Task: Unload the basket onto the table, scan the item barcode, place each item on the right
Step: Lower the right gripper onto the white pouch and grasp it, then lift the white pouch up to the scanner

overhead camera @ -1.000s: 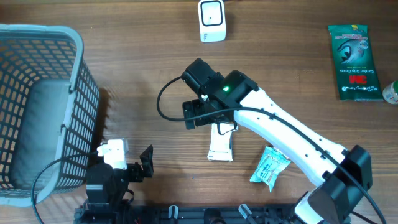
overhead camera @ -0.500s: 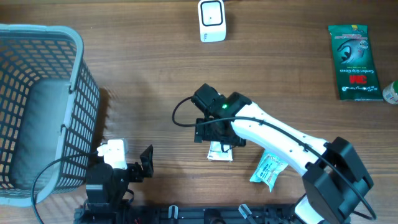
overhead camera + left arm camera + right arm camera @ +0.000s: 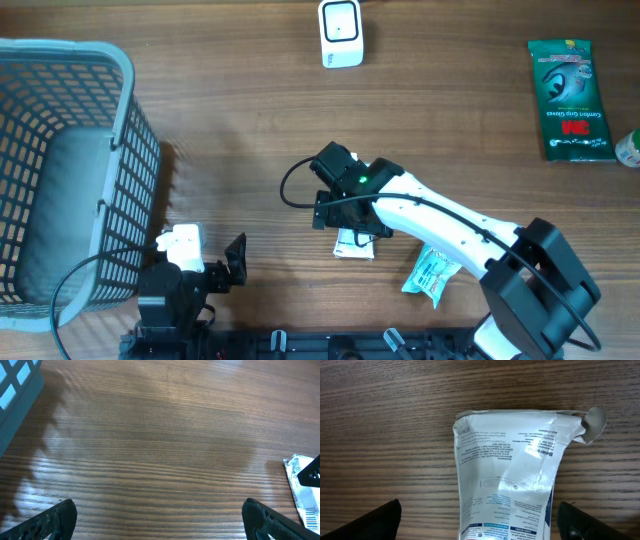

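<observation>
**Approach to the item.** The white pouch (image 3: pixel 355 243) lies flat on the tabletop (image 3: pixel 230 120) near the middle of the scene, printed face up, with one corner crumpled. The right gripper (image 3: pixel 481 527) hangs directly over it. Its fingers (image 3: pixel 376 519) are spread wide, one to each side of the pouch and neither touching it, so nothing is held. This straddling pose is judged to be the set-up for a pinch across the pouch's width. The pouch could then be lifted and carried to the white scanner unit (image 3: pixel 341 33), which stands well apart at the far edge.

The left gripper (image 3: pixel 161 522) sits low at the near left beside the basket (image 3: pixel 60 150). Its fingers are likewise wide apart and empty, and it appears parked out of the working arm's way. A teal packet (image 3: pixel 433 270) lies just right of the pouch, and a green glove packet (image 3: pixel 570 85) lies at the far right. Both probably await their turn.

**Hidden or unclear.** From overhead, the right arm covers the far half of the pouch and its own fingertips. The pouch's near end is cut off in the right wrist view. Its print is too small to read. A striped patch at its edge in the left wrist view may be the barcode, but this cannot be confirmed. The underside is unseen.
</observation>
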Robot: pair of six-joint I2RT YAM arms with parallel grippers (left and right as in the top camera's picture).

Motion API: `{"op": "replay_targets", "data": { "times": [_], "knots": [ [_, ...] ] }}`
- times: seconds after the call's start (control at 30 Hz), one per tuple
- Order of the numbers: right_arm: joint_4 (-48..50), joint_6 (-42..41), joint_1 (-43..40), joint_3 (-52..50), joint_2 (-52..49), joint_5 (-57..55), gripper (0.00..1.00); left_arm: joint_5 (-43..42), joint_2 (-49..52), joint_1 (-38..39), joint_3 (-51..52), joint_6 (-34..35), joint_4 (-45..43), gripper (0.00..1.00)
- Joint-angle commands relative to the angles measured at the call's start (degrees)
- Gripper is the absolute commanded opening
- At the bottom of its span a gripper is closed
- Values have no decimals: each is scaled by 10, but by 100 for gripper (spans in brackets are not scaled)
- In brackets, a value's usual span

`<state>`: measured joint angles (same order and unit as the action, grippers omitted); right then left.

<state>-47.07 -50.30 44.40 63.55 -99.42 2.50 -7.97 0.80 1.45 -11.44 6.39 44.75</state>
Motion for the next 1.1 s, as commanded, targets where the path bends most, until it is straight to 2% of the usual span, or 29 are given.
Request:
{"op": "replay_targets", "data": {
  "times": [0.0,0.33,0.73,0.77,0.83,0.93,1.07],
  "knots": [
    [1,-9,-2,-3,5,-28,100,1,-4,2,3,5,-1,100],
    [-5,-12,-2,-3,1,-47,100,1,-4,2,3,5,-1,100],
    [-4,-7,-2,-3,-129,-59,100,1,-4,2,3,5,-1,100],
    [-4,-7,-2,-3,-136,-55,97,1,-4,2,3,5,-1,100],
    [1,2,-2,-3,-138,-38,80,1,-4,2,3,5,-1,100],
    [42,91,-2,-3,-137,30,65,1,-4,2,3,5,-1,100],
    [68,171,-3,0,-137,103,63,1,-4,2,3,5,-1,100]
  ]
}}
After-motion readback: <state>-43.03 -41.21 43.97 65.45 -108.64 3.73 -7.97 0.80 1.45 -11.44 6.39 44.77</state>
